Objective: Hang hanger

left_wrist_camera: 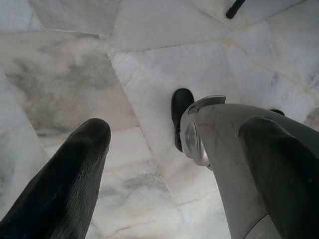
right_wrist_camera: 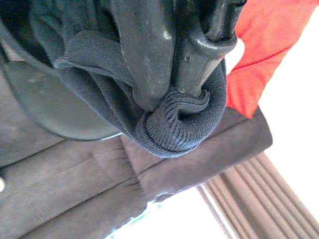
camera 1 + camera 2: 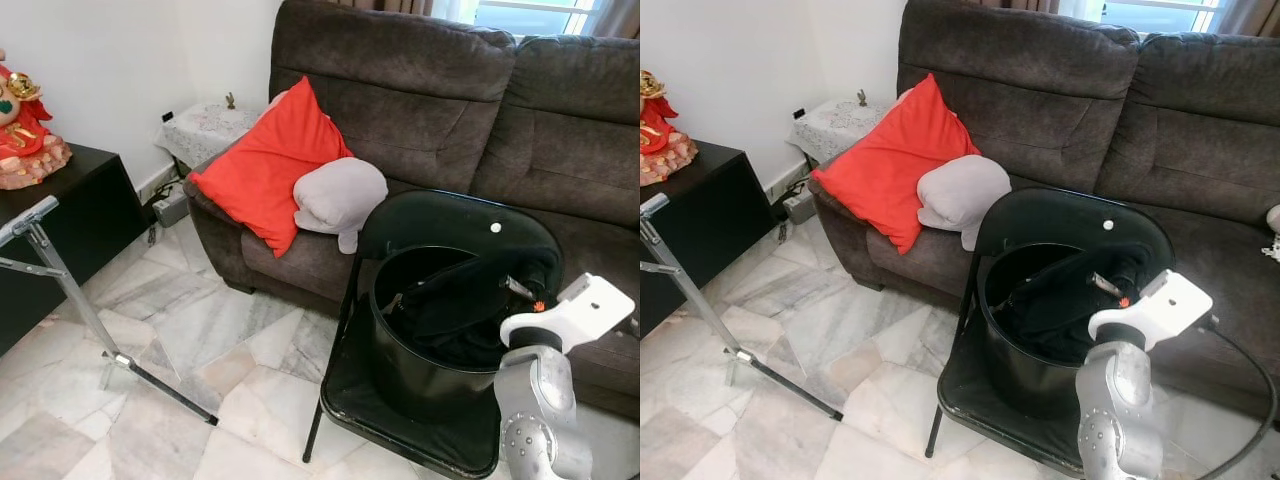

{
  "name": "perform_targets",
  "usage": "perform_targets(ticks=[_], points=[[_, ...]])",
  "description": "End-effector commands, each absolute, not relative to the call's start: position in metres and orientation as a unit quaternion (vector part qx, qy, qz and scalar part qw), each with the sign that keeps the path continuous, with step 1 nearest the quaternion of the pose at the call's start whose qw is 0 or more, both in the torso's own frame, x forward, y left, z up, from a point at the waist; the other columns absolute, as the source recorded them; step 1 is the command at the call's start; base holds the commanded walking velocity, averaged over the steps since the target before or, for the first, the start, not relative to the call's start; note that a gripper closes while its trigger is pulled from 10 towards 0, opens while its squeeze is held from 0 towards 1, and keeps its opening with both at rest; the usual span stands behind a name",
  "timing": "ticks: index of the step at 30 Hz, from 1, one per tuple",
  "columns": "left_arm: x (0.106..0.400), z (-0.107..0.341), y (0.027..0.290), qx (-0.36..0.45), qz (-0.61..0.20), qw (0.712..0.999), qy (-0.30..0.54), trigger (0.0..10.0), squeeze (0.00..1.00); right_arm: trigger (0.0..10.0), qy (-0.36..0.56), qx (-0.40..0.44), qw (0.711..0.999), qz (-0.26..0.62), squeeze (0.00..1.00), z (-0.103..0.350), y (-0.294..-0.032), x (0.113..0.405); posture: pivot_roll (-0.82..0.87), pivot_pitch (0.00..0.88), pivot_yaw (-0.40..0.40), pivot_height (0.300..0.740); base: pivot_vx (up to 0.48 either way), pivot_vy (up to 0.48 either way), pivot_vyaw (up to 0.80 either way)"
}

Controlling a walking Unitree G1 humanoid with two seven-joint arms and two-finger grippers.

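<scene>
Where your right arm rises at the near right, its silver forearm ends in a white wrist housing beside the rim of a round black bucket. Your right gripper reaches into that bucket, and in the right wrist view its fingers are closed on a dark ribbed knit garment, whose folded cuff bulges out just past the fingertips. No hanger can be made out among the dark cloth, so you cannot tell where it lies relative to the gripper.

The bucket is smooth and glossy, and it stands on the seat of a black folding chair with a curved, shiny back and thin legs. More dark clothing is heaped inside the bucket, touching its far wall.

Your left gripper hangs idle over pale veined marble floor tiles, its two black fingers spread apart around nothing.

At the near left, a slim metal rack slants across the floor on tubular legs. Beyond it stands a low black cabinet with a red figurine on its top.

Behind the chair runs a brown, soft-piled sofa. A red square cushion leans in its left corner, with a grey rounded cushion touching it.
</scene>
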State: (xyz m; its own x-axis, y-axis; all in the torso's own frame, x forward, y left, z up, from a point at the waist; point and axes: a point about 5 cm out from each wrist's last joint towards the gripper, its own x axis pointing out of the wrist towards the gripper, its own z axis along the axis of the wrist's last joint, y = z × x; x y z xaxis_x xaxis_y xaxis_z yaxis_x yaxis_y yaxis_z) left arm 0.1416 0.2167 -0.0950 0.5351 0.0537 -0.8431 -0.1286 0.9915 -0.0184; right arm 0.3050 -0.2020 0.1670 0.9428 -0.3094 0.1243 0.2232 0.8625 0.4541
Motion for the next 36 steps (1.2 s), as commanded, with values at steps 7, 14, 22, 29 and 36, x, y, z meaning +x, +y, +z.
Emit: perform_targets(ticks=[7, 14, 22, 29, 36], points=[[0.139, -0.094, 0.225, -0.021, 0.061, 0.874, 0.481, 10.0, 0.00, 0.0, -0.111, 0.224, 0.967, -0.054, 0.00, 0.212, -0.183, 0.311, -0.02, 0.036, 0.019, 0.740, 0.000, 0.000, 0.00], [0.155, -0.087, 0.229, -0.017, 0.065, 0.889, 0.453, 10.0, 0.00, 0.0, -0.085, 0.238, 0.965, -0.064, 0.00, 0.200, -0.169, 0.313, -0.01, 0.016, 0.023, 0.740, 0.000, 0.000, 0.00], [0.175, -0.077, 0.227, -0.003, 0.053, 0.911, 0.410, 10.0, 0.00, 10.0, -0.021, 0.198, 0.977, -0.070, 0.00, 0.167, -0.159, 0.296, -0.01, 0.000, 0.046, 0.740, 0.000, 0.000, 0.00], [0.218, -0.046, 0.230, -0.013, 0.052, 0.955, 0.292, 10.0, 0.00, 10.0, -0.007, 0.159, 0.984, -0.075, 0.00, 0.154, -0.162, 0.292, 0.00, 0.000, 0.052, 0.740, 0.000, 0.000, 0.37], [0.247, -0.014, 0.210, -0.013, 0.019, 0.985, 0.172, 10.0, 0.00, 10.0, -0.001, 0.165, 0.983, -0.086, 0.00, 0.149, -0.165, 0.287, 0.00, 0.000, 0.058, 0.740, 0.000, 0.000, 0.80]])
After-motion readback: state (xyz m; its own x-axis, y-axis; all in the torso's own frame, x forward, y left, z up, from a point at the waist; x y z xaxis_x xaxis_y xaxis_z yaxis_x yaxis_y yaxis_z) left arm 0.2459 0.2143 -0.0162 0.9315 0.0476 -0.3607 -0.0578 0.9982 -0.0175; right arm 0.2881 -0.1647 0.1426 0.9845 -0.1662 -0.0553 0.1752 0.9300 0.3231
